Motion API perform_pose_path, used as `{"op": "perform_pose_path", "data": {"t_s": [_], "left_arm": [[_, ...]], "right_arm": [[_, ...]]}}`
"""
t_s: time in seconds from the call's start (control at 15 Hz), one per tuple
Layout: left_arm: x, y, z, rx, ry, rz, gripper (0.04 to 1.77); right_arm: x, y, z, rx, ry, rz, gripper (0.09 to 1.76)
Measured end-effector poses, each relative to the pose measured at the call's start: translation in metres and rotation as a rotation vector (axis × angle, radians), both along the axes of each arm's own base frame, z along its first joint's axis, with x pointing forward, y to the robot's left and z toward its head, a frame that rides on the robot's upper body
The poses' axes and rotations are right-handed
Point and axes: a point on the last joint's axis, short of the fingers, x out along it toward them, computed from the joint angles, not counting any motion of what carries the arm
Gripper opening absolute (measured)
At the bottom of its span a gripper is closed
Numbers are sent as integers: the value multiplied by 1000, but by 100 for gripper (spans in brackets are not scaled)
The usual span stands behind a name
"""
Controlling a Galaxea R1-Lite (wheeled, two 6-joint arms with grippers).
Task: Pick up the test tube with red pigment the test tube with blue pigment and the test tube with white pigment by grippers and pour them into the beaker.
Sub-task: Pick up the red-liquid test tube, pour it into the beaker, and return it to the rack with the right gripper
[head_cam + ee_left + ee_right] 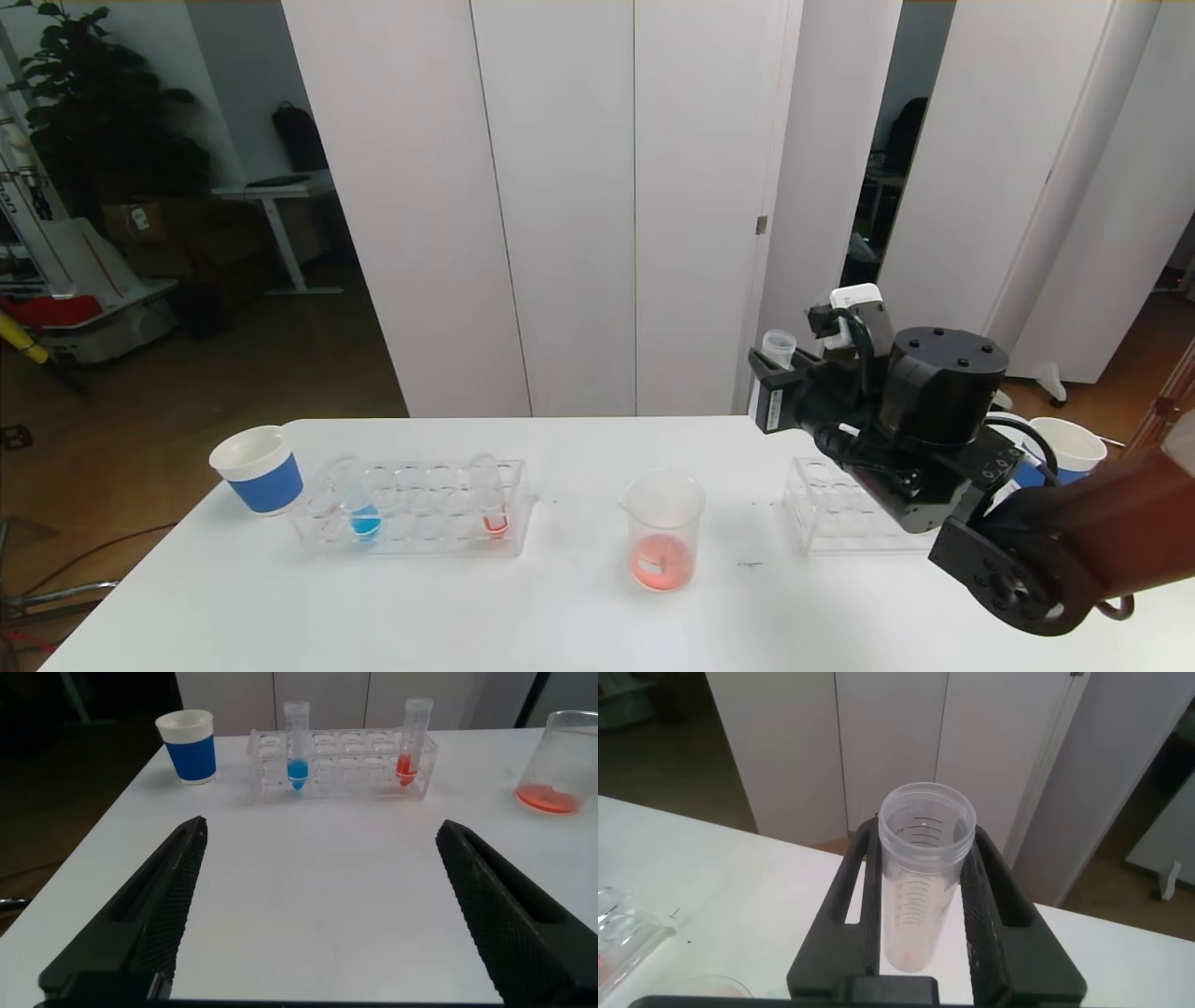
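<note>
The beaker [662, 532] carries faint white printed marks on its clear glass wall, too small to read; it has a pouring spout at its rim and a shallow pool of orange-red liquid at the bottom. It stands upright on the white surface [560, 607] and serves as the landmark here.

The tube [920, 887] in the right gripper [780, 373] shows dark graduation lines running down its wall, but no figures can be made out. It is clear, wide-mouthed and looks nearly empty, with only a pale trace near its bottom. The right gripper's fingers [990, 905] are closed tight on this tube, one on each side, holding it upright above and to the right of the beaker, well clear of the surface.

Left of the beaker stands a clear rack [415, 509]. In it, the test tube with blue pigment [362, 504] stands upright near the end farther from the beaker, a slim clear tube with bright blue liquid at its pointed bottom. A tube with orange-red liquid [493, 504] stands at the rack's end nearer the beaker. Beyond the rack, farther left, is a white paper cup with a blue sleeve [259, 469].

Right of the beaker sits a second clear rack [826, 509], partly hidden by the right arm, with another blue-sleeved cup [1069, 446] beyond it.

The left gripper [318, 915] hovers low over the surface, in front of the left rack, its fingers [149, 915] spread wide apart and holding nothing.
</note>
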Motion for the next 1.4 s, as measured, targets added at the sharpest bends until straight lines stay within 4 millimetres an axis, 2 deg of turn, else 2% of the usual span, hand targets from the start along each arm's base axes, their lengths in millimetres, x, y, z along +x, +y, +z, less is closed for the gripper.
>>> {"op": "perform_pose_path", "data": {"t_s": [0.27,0.53,1.07,1.4], "left_arm": [[0,0,0,0,0,0,175],[0,0,0,0,0,0,175],[0,0,0,0,0,0,175],[0,0,0,0,0,0,175]], "right_arm": [[0,-14,16,20,-40,-34,58],[3,-47,40,36,-104,-122,58],[0,-143,86,-23,-251,-398,58],[-6,-199,91,-32,-265,-579,58]]}}
